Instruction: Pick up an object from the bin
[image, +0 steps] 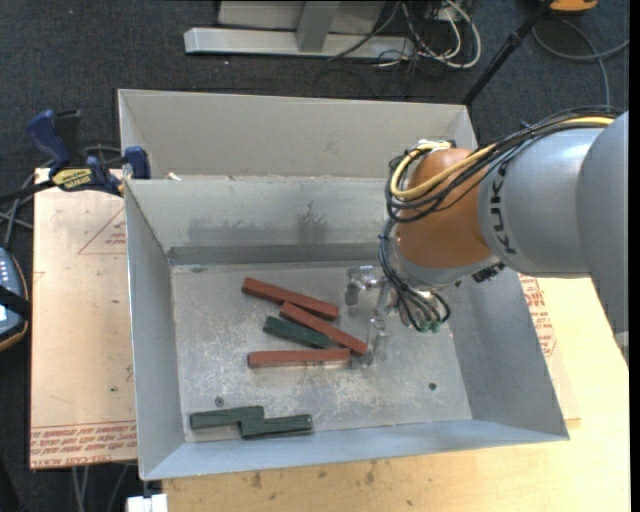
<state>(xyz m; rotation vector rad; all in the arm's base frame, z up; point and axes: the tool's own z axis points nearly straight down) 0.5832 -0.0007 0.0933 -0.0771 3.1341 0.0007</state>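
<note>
Our end effector (367, 318) looks spread wide, empty; the nearest reddish-brown bar (337, 336) lies toward eight o'clock, long axis ten-to-four, its end just beside us.

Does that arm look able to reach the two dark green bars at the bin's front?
Probably yes: the dark green bars lie uncovered on open floor, though the front wall stands close beside them.

Orange-covered wrist (440, 215) over right ends of red-brown bars (300, 358) (middle of bin (150, 330)); dark green pair (250, 422) near front wall.
</note>
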